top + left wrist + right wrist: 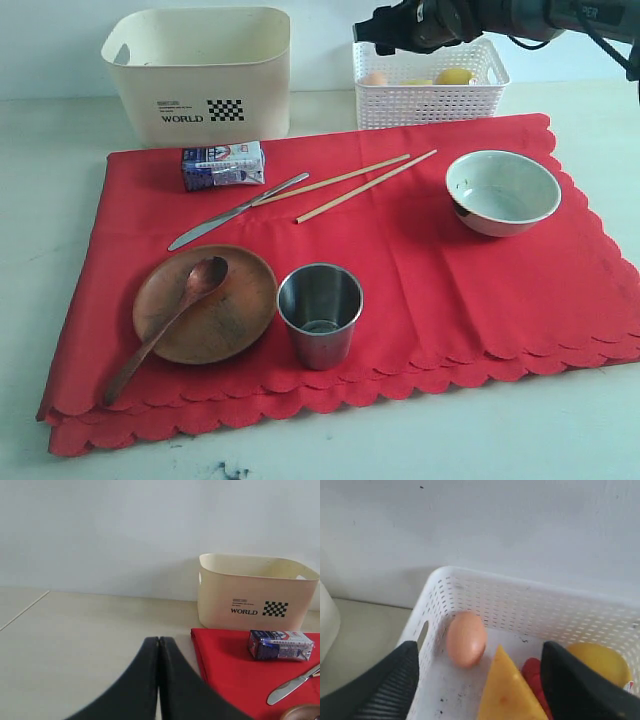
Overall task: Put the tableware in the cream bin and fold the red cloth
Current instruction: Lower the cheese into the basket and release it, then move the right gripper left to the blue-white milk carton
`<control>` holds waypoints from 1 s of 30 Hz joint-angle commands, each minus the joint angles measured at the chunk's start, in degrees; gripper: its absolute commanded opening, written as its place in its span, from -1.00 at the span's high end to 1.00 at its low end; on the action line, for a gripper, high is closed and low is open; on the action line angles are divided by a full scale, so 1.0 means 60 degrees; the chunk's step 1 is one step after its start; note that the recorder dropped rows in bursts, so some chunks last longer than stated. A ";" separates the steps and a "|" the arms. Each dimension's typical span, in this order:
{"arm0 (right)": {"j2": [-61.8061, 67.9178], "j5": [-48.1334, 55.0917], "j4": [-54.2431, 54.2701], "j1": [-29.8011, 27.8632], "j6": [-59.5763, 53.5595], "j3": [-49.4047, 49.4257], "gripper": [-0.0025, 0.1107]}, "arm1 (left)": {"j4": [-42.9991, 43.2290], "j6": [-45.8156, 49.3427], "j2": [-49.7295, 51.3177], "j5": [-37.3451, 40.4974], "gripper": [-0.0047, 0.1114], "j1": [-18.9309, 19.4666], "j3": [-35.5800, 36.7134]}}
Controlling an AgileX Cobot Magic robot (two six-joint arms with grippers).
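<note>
Two grippers: the left gripper [158, 642] is pressed together on nothing; the right gripper [480, 650] is spread wide and empty.
Tableware: round brown wooden plate [225, 315], long wooden spoon [205, 275], silver metal knife [238, 210], two thin pale chopsticks [332, 179], steel cup [320, 315] and white bowl [502, 192] are laid on the large bright red scalloped cloth [400, 260], well apart from both grippers.
Bin: the large cream plastic tub [200, 75] is seen beyond the left gripper, across bare table [75, 640].
Basket: the white lattice basket [430, 100] lies directly under the right gripper.
Right wrist view alone: a tan egg [466, 639] and a yellow wedge [507, 690] are shown below the spread jaws.
Left wrist view alone: the left gripper is shown.
</note>
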 commanded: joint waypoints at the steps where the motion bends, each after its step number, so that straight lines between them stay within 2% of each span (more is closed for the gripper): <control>1: -0.0051 0.0174 0.0089 -0.0009 0.0008 -0.0125 -0.27 | 0.0003 -0.0001 -0.0063 -0.0030 0.88 -0.0070 0.0022; 6: -0.0303 0.0972 0.0466 0.0075 -0.0103 -0.0125 -0.26 | 0.0003 -0.0001 -0.0063 -0.0030 0.88 -0.0070 0.0022; 10: -0.0631 0.1764 0.0486 0.0223 -0.1220 -0.0125 -0.19 | 0.0003 -0.0001 -0.0063 -0.0030 0.88 -0.0070 0.0022; 14: -0.0902 0.2711 0.0657 0.0447 -0.2422 -0.0125 0.05 | 0.0003 -0.0001 -0.0063 -0.0030 0.88 -0.0070 0.0022; 21: -0.1275 0.3849 0.1328 0.0814 -0.3216 -0.0125 0.71 | 0.0003 -0.0001 -0.0063 -0.0030 0.88 -0.0070 0.0022; 24: -0.1345 0.4031 0.2176 0.0951 -0.4182 -0.0125 0.96 | 0.0003 -0.0001 -0.0063 -0.0030 0.88 -0.0070 0.0022; 30: -0.1382 0.4284 0.4368 0.1237 -0.7141 -0.0125 0.96 | 0.0003 -0.0001 -0.0063 -0.0030 0.88 -0.0070 0.0022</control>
